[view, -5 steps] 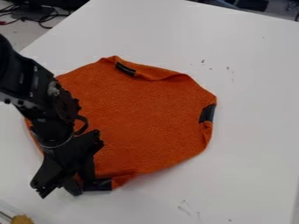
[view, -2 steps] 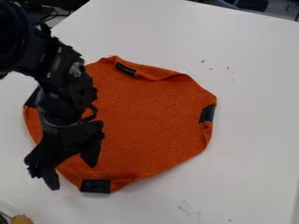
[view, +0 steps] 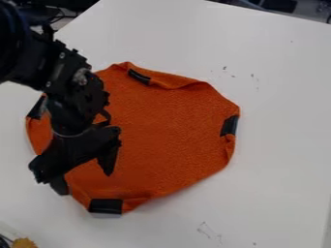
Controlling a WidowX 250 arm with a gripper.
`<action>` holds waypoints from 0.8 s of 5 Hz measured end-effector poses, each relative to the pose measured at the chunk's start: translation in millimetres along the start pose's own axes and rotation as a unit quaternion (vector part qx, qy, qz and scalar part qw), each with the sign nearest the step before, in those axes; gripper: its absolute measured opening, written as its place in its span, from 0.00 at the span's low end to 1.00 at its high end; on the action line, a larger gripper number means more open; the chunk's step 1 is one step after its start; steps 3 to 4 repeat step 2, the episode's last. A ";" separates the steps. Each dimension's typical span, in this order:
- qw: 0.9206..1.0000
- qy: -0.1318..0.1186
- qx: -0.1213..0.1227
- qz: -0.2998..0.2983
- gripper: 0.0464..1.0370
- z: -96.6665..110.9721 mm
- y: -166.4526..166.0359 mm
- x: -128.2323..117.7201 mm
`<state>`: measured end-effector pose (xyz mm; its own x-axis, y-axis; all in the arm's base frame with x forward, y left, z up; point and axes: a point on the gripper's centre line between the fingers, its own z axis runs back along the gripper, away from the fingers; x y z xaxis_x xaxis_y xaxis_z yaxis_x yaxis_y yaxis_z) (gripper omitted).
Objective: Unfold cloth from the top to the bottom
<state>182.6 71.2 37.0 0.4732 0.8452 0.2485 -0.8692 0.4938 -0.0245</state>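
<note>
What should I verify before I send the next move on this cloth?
1. Hand open: ok, its fingertips stand well apart.
2. Hand clear of the cloth: cannot tell; it hangs over the lower left part, and its height is hard to judge.
3. Top edge flat: not ok, it is folded inward to the right of the upper black patch.
4. Right edge flat: not ok, it looks curled in below the right black patch.
5. Cloth on the table: ok, its visible outline lies within the tabletop.
</note>
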 end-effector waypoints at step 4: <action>0.987 -0.013 -0.019 -0.160 0.96 7.4 -18.2 24.4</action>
